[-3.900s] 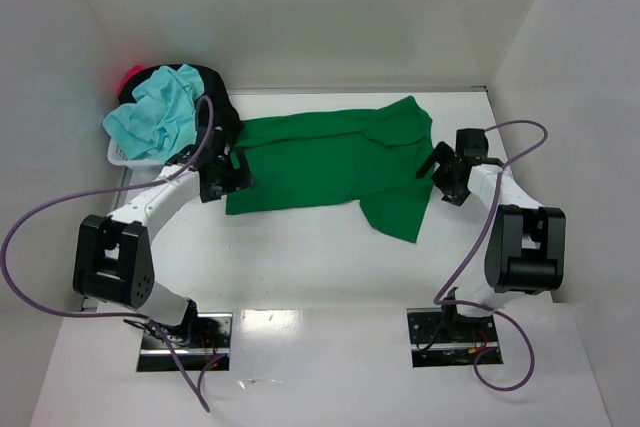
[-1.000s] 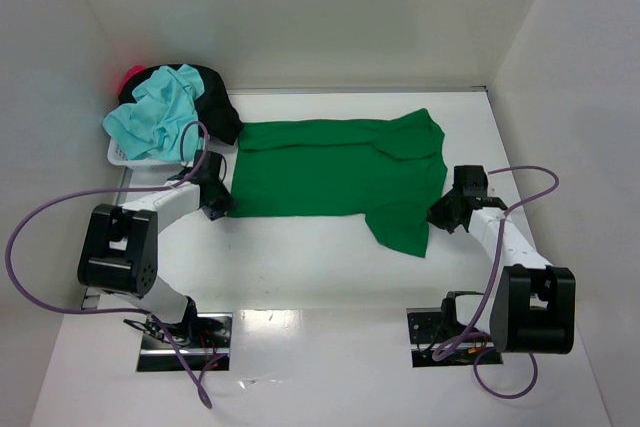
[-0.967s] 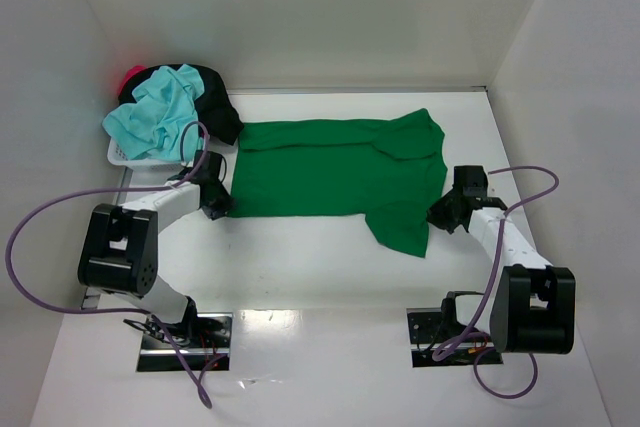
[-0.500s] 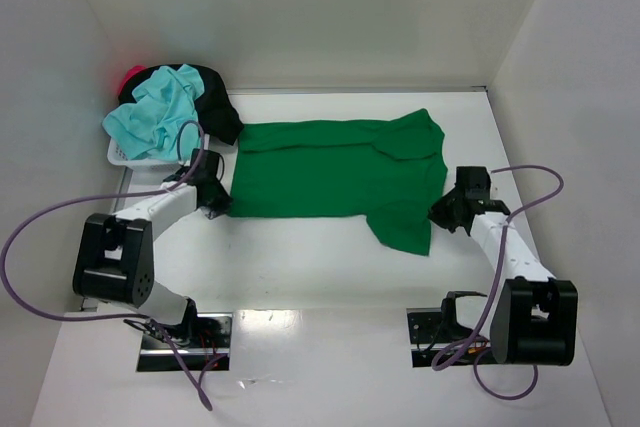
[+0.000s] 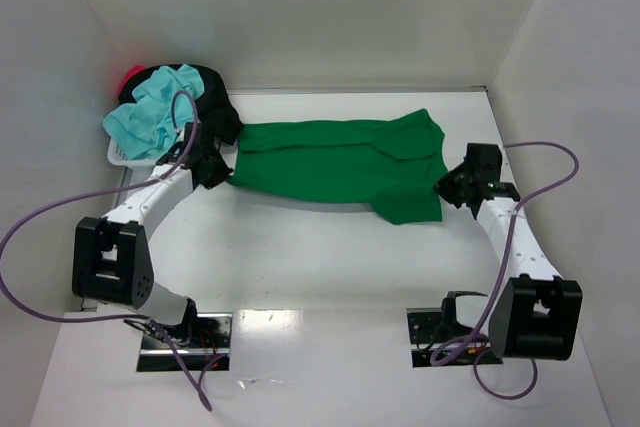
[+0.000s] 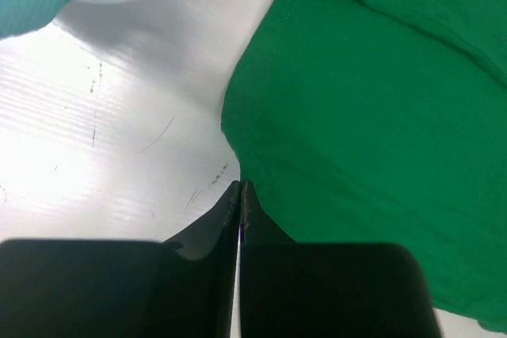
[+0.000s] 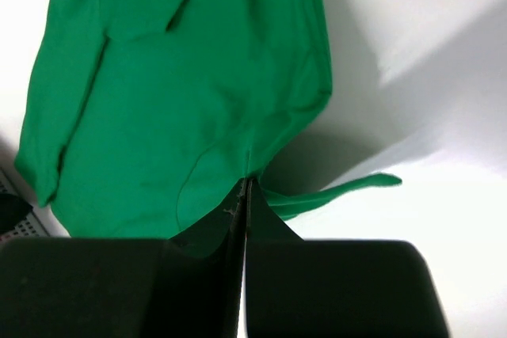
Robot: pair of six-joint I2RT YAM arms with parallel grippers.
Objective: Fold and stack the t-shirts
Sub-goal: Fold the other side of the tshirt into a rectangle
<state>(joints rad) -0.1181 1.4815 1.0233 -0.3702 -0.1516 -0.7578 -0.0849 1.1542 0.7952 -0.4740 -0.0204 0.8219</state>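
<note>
My left gripper (image 6: 239, 192) and right gripper (image 7: 245, 189) are each pinched tight on the near edge of the green t-shirt (image 5: 340, 159), one at either end. It stretches across the table (image 5: 300, 257) between them. Beyond, far left, the turquoise t-shirt (image 5: 150, 119) and black t-shirt (image 5: 215, 99) heap on the white basket (image 5: 117, 155).

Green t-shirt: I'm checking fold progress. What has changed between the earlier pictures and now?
The left gripper closed on the green t-shirt at its near left corner. With the right gripper shut on the near right corner, both began to lift the near edge. The shirt pile on the basket stayed put.
</note>
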